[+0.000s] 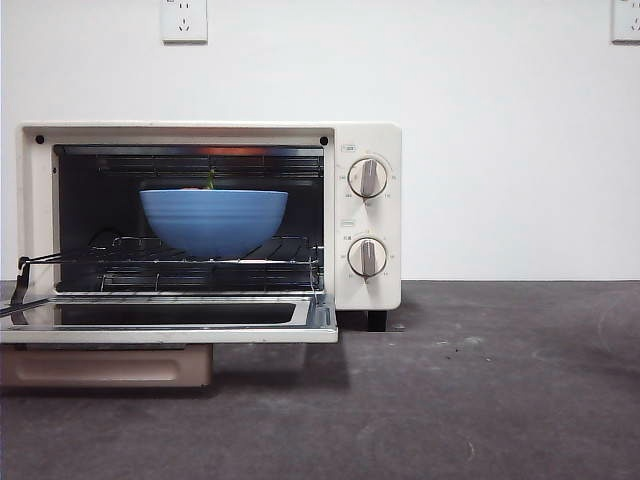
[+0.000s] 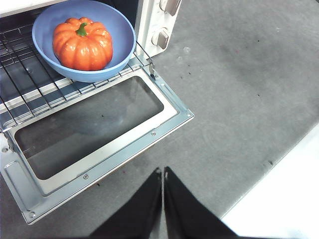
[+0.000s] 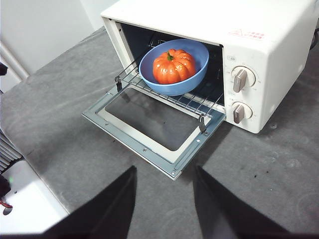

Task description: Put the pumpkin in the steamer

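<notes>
We judge the placing done: the pumpkin (image 3: 173, 66) sits in the blue bowl (image 3: 189, 84) on the rack inside the steamer (image 3: 269, 59), door (image 3: 149, 127) still down. Our left gripper (image 2: 163, 172) is pressed together, our right gripper (image 3: 164, 172) spread; both hang clear. We read no brand; the red top label is illegible.

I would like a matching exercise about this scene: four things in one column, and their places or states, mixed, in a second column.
Things:
1. pumpkin
2. blue bowl
3. steamer door
4. left pincer

Places or states:
A. shut, away from the steamer
B. folded down, open
C. inside the bowl
D. on the wire rack

Pairs: 1-C, 2-D, 3-B, 4-A
</notes>
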